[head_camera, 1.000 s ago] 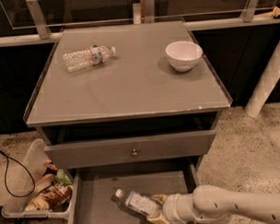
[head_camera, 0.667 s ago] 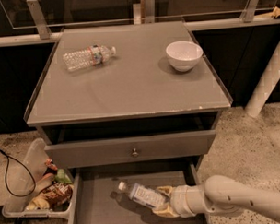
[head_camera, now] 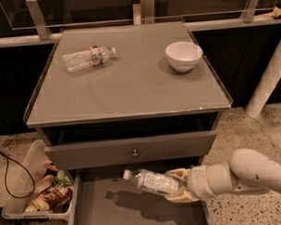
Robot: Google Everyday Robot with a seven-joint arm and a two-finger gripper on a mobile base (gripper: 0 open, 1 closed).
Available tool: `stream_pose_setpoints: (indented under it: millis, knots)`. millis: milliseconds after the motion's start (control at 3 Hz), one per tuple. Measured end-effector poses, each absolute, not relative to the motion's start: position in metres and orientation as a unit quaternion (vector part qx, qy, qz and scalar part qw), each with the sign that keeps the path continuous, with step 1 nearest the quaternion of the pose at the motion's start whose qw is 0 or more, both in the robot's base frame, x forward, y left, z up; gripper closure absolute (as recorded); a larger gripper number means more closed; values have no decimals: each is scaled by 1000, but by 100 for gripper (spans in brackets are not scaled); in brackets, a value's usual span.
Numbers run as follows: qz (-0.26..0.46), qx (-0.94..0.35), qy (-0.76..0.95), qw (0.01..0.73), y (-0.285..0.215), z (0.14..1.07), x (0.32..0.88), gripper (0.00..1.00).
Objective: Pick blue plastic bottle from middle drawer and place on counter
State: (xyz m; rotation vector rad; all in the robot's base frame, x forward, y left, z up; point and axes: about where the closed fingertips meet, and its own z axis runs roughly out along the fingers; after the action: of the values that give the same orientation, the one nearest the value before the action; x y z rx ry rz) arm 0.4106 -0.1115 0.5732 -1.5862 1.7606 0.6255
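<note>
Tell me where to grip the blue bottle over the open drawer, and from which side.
Grip the blue plastic bottle across its body near the base, coming from the right: it lies almost level with its white cap pointing left. The pincer, over the right of the middle drawer, holds it just there.

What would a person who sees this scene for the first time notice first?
First the gripper, low at the right, shut on the blue plastic bottle, which it holds on its side over the open middle drawer, cap to the left. Then the counter above, with a clear water bottle lying at its back left and a white bowl standing at its back right.
</note>
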Motion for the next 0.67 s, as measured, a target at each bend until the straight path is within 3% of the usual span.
stream_pose_setpoints:
  millis: [667]
  knots:
    - [218, -674, 629, 321, -114, 685, 392, 100]
